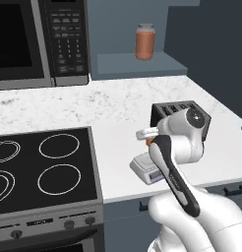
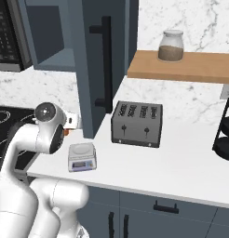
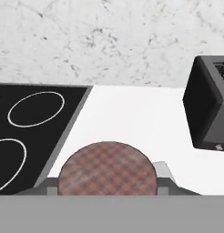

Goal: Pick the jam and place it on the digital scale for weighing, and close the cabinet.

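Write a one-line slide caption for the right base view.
White arm carries the small orange jam jar above the light-grey square digital scale, beside the open slate-blue cabinet door and the dark four-slot toaster.

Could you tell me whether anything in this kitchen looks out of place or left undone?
The cabinet door stands wide open, swung out over the counter beside the toaster. Nothing looks spilled or damaged, and the digital scale sits flat near the counter's front edge.

Even, bright, shadowless rendered light
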Controlling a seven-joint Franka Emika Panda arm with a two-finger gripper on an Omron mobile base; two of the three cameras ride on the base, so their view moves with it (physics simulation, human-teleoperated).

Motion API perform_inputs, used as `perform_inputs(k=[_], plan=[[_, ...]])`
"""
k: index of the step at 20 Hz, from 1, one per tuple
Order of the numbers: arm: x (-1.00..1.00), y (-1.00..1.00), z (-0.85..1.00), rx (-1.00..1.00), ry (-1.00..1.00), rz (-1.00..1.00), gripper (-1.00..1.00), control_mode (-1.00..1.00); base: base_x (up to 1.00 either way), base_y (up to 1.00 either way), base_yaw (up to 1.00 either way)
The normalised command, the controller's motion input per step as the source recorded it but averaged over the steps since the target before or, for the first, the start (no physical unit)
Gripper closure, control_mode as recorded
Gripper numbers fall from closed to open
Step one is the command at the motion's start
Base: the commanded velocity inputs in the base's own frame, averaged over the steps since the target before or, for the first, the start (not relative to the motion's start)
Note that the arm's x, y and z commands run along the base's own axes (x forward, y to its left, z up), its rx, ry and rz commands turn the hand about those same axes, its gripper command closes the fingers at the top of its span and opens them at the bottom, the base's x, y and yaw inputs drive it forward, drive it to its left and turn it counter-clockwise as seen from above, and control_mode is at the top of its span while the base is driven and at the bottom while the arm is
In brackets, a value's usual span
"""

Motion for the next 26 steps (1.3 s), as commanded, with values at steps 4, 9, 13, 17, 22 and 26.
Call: perform_inputs(k=[4, 9, 13, 17, 22, 26], plan=[[0.11, 0.00, -0.21, 0.00, 0.00, 0.30, 1.00, -1.00, 0.00, 0.00, 0.00], [0.18, 0.02, -0.49, -0.01, -0.11, 0.32, 1.00, -1.00, 0.00, 0.00, 0.00], [0.42, -0.02, -0.47, 0.00, -0.01, 0.33, 1.00, -1.00, 0.00, 0.00, 0.00], [0.14, -0.09, -0.14, 0.00, -0.11, 0.33, 1.00, -1.00, 0.00, 0.00, 0.00], [0.01, -0.22, -0.16, 0.01, -0.09, 0.23, 1.00, -1.00, 0.00, 0.00, 0.00], [0.00, -0.08, -0.29, 0.00, -0.05, 0.08, 1.00, -1.00, 0.00, 0.00, 0.00]])
